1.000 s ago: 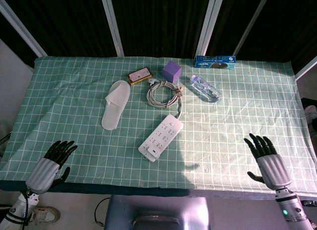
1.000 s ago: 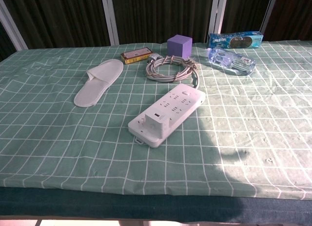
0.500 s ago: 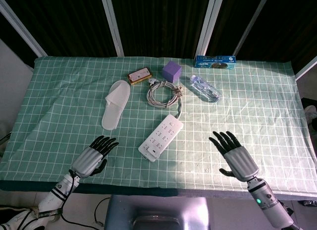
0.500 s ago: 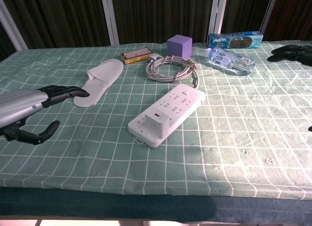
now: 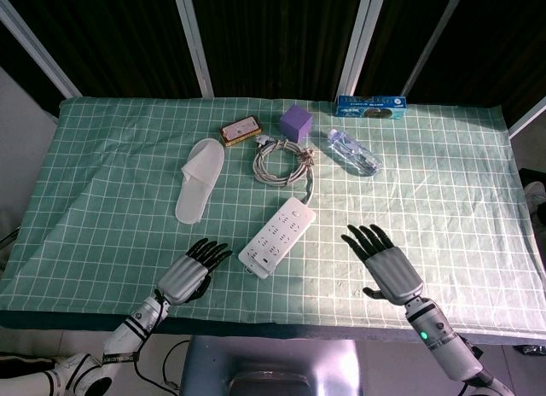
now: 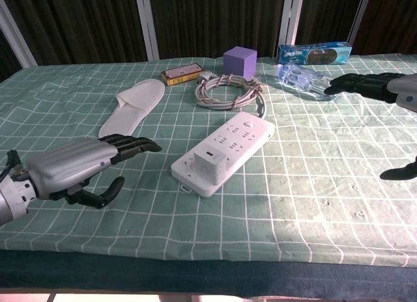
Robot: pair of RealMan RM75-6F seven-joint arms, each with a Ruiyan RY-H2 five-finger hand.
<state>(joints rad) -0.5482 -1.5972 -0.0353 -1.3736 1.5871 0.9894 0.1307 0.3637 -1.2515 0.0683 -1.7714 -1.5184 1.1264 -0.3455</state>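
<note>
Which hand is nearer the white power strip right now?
Left. The left hand hovers just off the near end of the power strip, fingertips close to it; the right hand hovers farther off on its other side.

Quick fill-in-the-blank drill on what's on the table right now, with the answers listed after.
1. The white power strip lies between the left hand and the ____ hand.
2. The coiled cable lies right in front of the ____ cube.
3. The white slipper lies on the green checked ____.
4. Both hands hold ____.

Missing words: right; purple; tablecloth; nothing
</note>
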